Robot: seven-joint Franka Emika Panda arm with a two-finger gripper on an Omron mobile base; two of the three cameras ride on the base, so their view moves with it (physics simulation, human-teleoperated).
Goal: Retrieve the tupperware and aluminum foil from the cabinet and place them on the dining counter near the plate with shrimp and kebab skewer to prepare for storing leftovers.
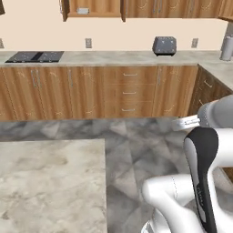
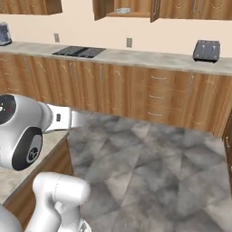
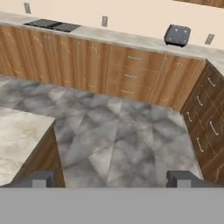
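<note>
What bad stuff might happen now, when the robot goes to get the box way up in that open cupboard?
The tupperware sits high in the open cabinet, so reaching it may be a stretch. The cooktop lies just below, and the arm might bump it. The open gripper holds nothing, and a poor grab on that shallow container might let it slip and fall.

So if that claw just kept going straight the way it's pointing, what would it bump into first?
Probably the grey marbled floor: the open gripper looks down across it, with nothing between. Beyond stand the brown wooden drawer cabinets. Depth is uncertain.
</note>
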